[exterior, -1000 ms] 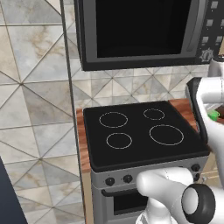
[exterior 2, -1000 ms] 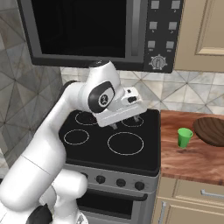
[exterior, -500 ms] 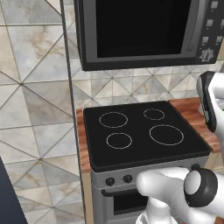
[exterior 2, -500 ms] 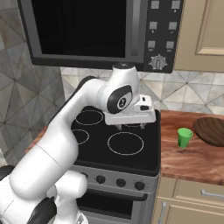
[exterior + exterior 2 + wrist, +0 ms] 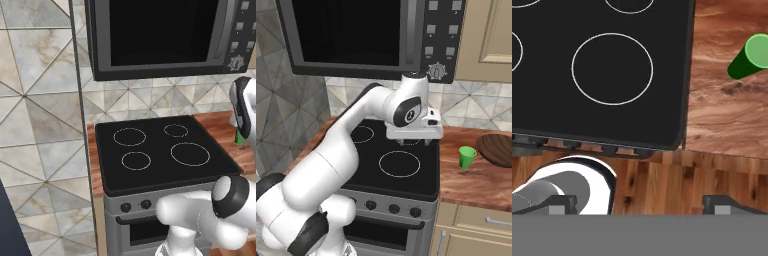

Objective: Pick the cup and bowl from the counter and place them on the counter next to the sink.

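Observation:
A small green cup (image 5: 467, 156) stands upright on the reddish-brown counter (image 5: 476, 182), just right of the black stovetop. In the hand view the cup (image 5: 751, 57) sits at the upper right on the counter (image 5: 727, 115). My gripper (image 5: 415, 143) hangs open over the stovetop's right side, left of the cup and apart from it, with nothing between its fingers. Its two tips stand far apart in the hand view, where the gripper (image 5: 639, 205) looks down on the stove's front right corner. A sliver of the cup (image 5: 240, 139) peeks out beside my arm. The bowl is partly in view and the sink is out of view.
A black glass stovetop (image 5: 401, 162) with ring marks lies under the hand. A dark microwave (image 5: 371, 35) hangs above it. A round dark wooden bowl (image 5: 498, 149) lies on the counter right of the cup. Beige cabinets (image 5: 476, 225) sit below the counter.
The arm has swung right across the stovetop toward the counter and the cup. The gripper has stayed open and the cup has not moved.

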{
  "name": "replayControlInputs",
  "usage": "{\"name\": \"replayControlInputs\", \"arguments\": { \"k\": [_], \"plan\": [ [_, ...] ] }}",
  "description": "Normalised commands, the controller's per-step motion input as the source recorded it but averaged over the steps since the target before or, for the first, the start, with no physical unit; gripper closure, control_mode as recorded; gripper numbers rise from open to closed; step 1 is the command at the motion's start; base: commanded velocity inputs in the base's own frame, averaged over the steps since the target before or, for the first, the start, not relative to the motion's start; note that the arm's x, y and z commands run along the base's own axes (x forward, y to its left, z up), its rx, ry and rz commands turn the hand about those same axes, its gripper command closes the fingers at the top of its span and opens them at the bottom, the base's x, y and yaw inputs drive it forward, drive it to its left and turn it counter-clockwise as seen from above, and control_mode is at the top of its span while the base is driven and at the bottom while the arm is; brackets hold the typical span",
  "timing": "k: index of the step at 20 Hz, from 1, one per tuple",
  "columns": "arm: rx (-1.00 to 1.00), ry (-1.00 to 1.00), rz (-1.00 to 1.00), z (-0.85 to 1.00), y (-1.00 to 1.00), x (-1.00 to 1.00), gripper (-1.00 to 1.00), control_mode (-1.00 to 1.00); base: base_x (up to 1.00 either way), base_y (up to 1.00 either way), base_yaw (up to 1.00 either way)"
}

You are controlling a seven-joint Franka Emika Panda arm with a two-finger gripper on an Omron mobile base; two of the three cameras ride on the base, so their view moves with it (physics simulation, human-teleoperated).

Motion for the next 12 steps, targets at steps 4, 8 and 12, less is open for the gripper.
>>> {"name": "replayControlInputs", "arguments": {
  "k": [4,8,12],
  "plan": [
    [0.00,0.04,0.00,0.00,-0.30,0.46,-1.00,-1.00,0.00,0.00,0.00],
    [0.01,0.03,0.00,-0.05,-0.36,0.52,-1.00,-1.00,0.00,0.00,0.00],
    [0.04,0.01,0.00,-0.13,-0.39,0.54,-1.00,-1.00,0.00,0.00,0.00]
  ]
}}
